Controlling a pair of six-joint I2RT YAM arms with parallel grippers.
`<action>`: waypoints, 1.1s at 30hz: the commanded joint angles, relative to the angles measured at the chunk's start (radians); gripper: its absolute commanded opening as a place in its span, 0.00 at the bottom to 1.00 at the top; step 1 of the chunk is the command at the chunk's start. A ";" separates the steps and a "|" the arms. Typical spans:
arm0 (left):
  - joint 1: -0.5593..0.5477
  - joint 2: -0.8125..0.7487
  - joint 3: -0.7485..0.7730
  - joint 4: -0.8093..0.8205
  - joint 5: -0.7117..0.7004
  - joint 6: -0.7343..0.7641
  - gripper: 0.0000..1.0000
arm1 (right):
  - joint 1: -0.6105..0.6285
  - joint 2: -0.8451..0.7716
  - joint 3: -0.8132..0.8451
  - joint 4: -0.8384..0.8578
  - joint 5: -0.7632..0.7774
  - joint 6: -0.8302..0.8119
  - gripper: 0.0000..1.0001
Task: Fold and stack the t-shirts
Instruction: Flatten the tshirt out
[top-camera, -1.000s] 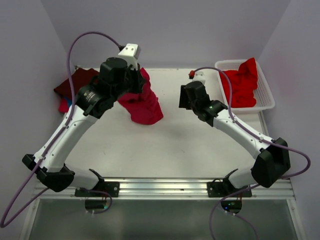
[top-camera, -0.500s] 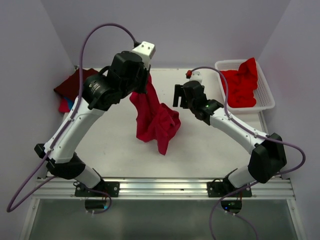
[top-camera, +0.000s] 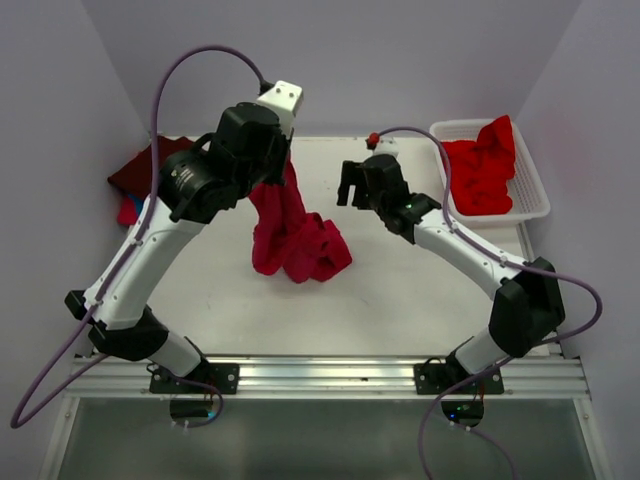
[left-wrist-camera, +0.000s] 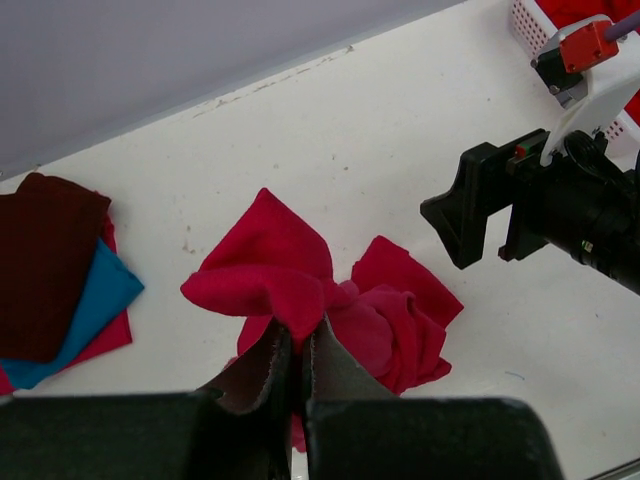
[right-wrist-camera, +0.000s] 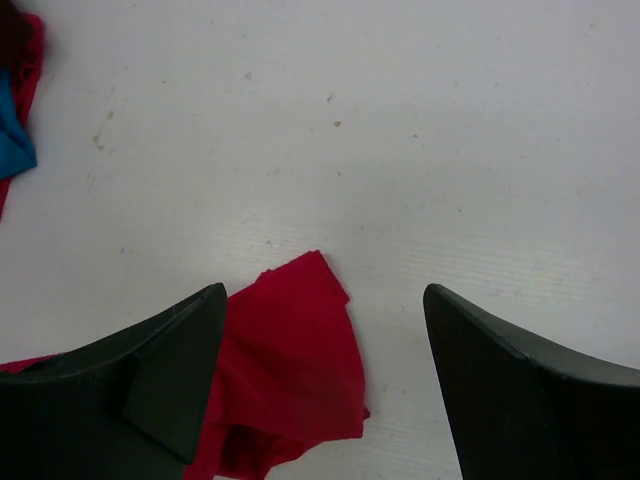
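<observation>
My left gripper (top-camera: 283, 172) is shut on a crimson-pink t-shirt (top-camera: 295, 238) and holds it up, its lower part bunched on the table. In the left wrist view the fingers (left-wrist-camera: 330, 370) pinch a fold of the t-shirt (left-wrist-camera: 290, 285). My right gripper (top-camera: 356, 185) is open and empty, just right of the hanging cloth. In the right wrist view the t-shirt (right-wrist-camera: 295, 370) lies under its wide-apart jaws. A folded pile at the far left holds a dark maroon t-shirt (top-camera: 150, 165), a teal blue one (left-wrist-camera: 85, 305) and a pink-red one (top-camera: 128, 210). Bright red t-shirts (top-camera: 485, 165) fill the basket.
A white lattice basket (top-camera: 535, 195) stands at the back right corner. Grey walls close in the table at the back and sides. The arm bases and a metal rail (top-camera: 330, 372) line the near edge.
My left gripper rose slightly with the t-shirt, and the cloth's lower part still rests on the table. My right gripper moved left toward the cloth.
</observation>
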 joint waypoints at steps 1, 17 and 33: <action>-0.004 -0.050 0.043 0.037 -0.062 0.036 0.00 | -0.005 0.038 0.055 0.057 -0.109 0.014 0.84; -0.004 -0.096 -0.023 0.055 -0.089 0.031 0.00 | -0.019 0.153 -0.055 0.342 -0.747 0.223 0.36; -0.002 -0.106 -0.068 0.097 -0.129 0.030 0.00 | 0.116 -0.031 -0.520 0.370 -0.885 0.287 0.21</action>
